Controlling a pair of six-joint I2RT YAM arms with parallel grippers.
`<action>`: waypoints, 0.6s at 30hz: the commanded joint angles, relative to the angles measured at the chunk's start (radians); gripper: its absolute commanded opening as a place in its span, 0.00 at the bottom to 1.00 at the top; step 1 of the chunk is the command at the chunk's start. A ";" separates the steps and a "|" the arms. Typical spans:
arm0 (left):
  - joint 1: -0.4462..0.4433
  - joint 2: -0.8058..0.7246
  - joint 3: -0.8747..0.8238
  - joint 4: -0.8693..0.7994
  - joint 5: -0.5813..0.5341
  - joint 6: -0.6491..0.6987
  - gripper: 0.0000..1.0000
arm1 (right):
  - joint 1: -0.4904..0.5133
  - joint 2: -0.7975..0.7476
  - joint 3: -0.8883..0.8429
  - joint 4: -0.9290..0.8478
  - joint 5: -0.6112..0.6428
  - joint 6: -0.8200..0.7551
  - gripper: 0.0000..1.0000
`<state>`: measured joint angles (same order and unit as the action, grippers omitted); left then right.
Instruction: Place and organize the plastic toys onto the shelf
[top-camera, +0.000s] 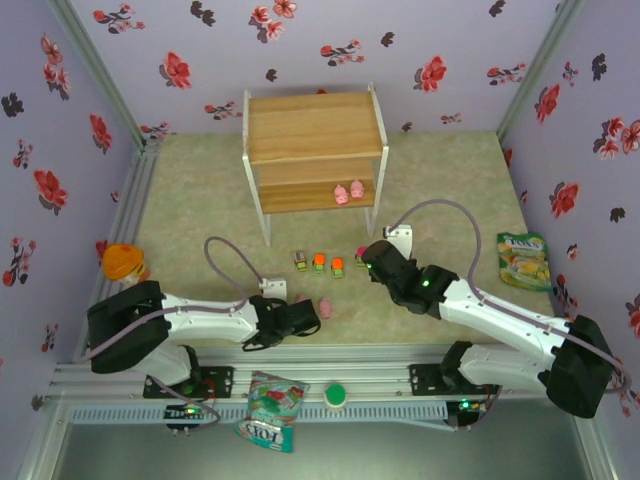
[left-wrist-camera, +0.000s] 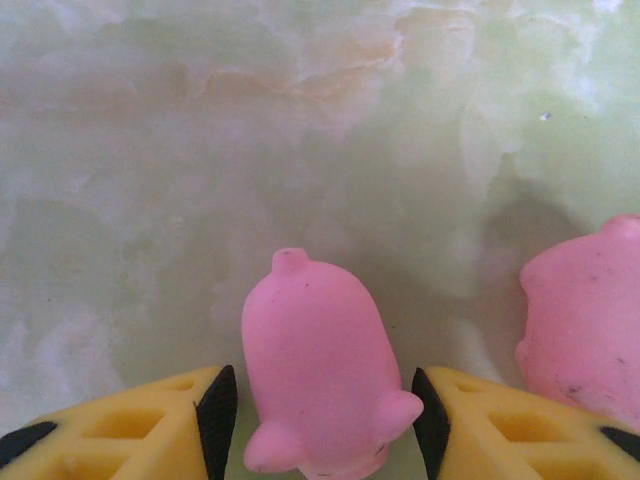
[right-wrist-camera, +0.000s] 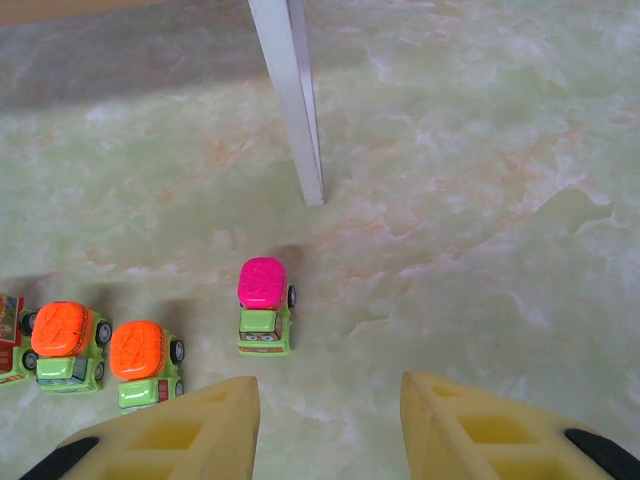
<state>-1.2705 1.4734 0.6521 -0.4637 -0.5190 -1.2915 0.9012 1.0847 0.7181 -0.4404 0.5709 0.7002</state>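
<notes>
Reference point: the shelf (top-camera: 315, 140), at the far middle of the table (top-camera: 450, 170).

1. Orange-topped round item (top-camera: 122, 262): well to the near left of the shelf.
2. Left pincer (top-camera: 303, 316): low on the table, in front of the shelf's left leg. In the wrist view its pads (left-wrist-camera: 218, 415) sit on either flank of a pink pig (left-wrist-camera: 318, 380) lying on the table. Whether they press it cannot be told. A second pig (left-wrist-camera: 585, 320) lies just beside, outside the right pad.
3. Four toy cars (top-camera: 319, 263): in a row on the table just in front of the shelf. The pink-topped car (right-wrist-camera: 264, 305) is nearest the shelf's front right leg (right-wrist-camera: 290, 110).
4. Two pigs (top-camera: 349, 192): standing on the shelf's lower board, towards its right end.
5. Right pincer (top-camera: 368, 262): in front of the shelf's right leg, fingers apart with nothing between them, just short of the pink-topped car.
6. Snack bag (top-camera: 524, 260): flat on the table, well right of the shelf.
</notes>
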 joint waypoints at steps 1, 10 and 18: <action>0.009 0.006 0.019 -0.014 -0.007 -0.005 0.50 | -0.002 -0.012 -0.016 0.001 0.004 0.011 0.43; 0.016 0.004 0.014 -0.016 -0.008 -0.006 0.48 | -0.003 -0.011 -0.009 -0.001 0.001 0.009 0.42; 0.020 -0.008 0.011 -0.019 -0.010 0.003 0.43 | -0.003 -0.007 -0.002 -0.009 0.003 0.008 0.42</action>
<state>-1.2568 1.4734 0.6521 -0.4641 -0.5190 -1.2911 0.9012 1.0847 0.7181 -0.4397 0.5709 0.7002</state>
